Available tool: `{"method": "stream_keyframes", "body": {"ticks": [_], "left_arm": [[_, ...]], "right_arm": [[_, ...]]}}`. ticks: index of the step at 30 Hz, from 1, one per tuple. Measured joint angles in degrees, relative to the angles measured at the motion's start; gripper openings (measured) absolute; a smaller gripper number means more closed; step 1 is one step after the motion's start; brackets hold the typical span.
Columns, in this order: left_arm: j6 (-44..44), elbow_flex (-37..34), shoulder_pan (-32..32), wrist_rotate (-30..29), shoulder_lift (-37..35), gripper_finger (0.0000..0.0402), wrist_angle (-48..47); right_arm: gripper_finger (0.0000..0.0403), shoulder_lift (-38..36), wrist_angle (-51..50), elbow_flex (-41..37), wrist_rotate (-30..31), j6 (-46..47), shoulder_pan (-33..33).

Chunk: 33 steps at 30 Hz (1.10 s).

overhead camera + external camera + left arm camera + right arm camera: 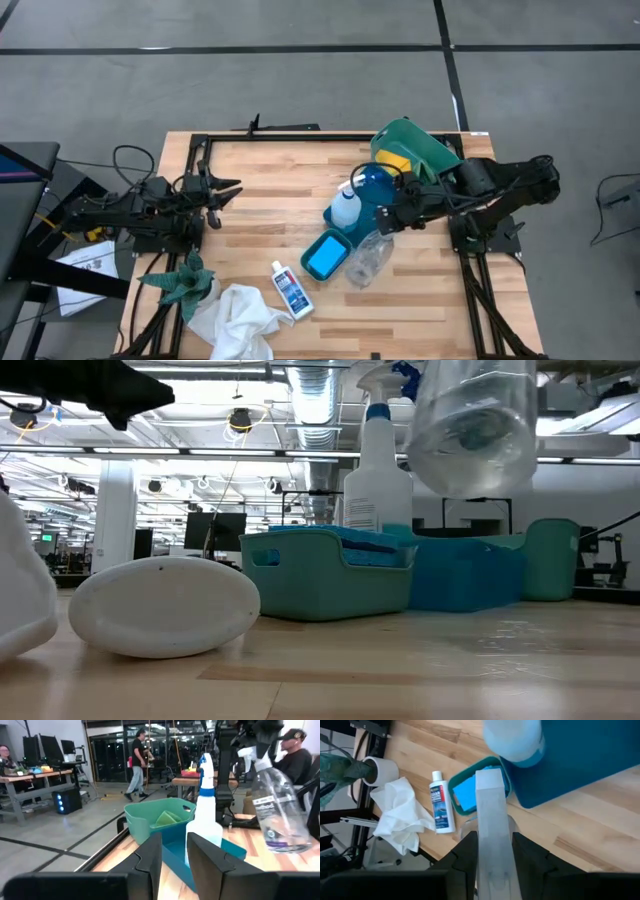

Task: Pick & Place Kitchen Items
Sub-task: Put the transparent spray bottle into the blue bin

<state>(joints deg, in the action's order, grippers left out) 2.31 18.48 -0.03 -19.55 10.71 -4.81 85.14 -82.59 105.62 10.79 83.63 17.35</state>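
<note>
1. Broadly, the wooden bench (250, 190) carries everything, with the left arm waiting at its left edge and the right arm reaching in from the right.
2. A dark blue bin (385, 195) and a green bin (425, 150) sit at the right rear; the yellow pad (393, 160) lies inside the green one, likely already sorted.
3. The white cloth (235, 315) lies crumpled at the front edge beside the green spiky plant (180, 280).
4. The white spray bottle (346, 207) stands upright at the blue bin's left wall.
5. The clear plastic bottle (368, 258) hangs lifted off the bench, its neck clamped by the right hand (385, 222), seemingly for carrying to a bin.
6. The left hand (232, 190) is idle, fingers parted.
7. A small teal tray (326, 257) holds a blue sponge (466, 791).
8. The small blue-labelled bottle (291, 289) lies flat, untouched.
</note>
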Motion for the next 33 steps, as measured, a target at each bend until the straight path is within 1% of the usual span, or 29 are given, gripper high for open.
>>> {"method": "stream_keyframes", "body": {"ticks": [3, 8, 11, 14, 21, 26, 33], "left_arm": [[-0.04, 0.0, 0.0, 1.65, -1.65, 0.0087, -0.35], [-0.29, 0.0, -0.02, 6.93, -5.6, 0.0087, -1.21], [-0.35, 0.02, -0.02, 7.36, -8.18, 0.0087, -2.24], [-0.33, 0.02, -0.02, 7.36, -10.49, 0.0087, -4.28], [-1.31, 0.04, -0.02, 7.28, -10.21, 0.0087, -4.25], [-2.55, 0.07, -0.02, 3.29, -10.28, 0.0087, -3.7], [-3.9, 0.07, -0.02, 2.89, -10.26, 0.0087, -3.7]], "right_arm": [[0.0091, 0.0, -1.91, 1.02, 1.34, -1.68, 0.59], [0.0091, -0.57, -4.98, 1.07, 1.93, -5.06, 0.52], [0.009, -0.94, -6.98, 1.05, 3.92, -5.96, 0.74], [0.009, -1.65, -7.72, 1.07, 5.0, -8.52, 1.42], [0.009, -4.89, -7.41, 1.05, 5.85, -16.61, 4.29], [0.009, -8.76, -7.54, 1.05, 9.46, -20.08, 7.06], [0.009, -12.9, -7.5, 1.03, 11.3, -25.49, 8.55]]}}
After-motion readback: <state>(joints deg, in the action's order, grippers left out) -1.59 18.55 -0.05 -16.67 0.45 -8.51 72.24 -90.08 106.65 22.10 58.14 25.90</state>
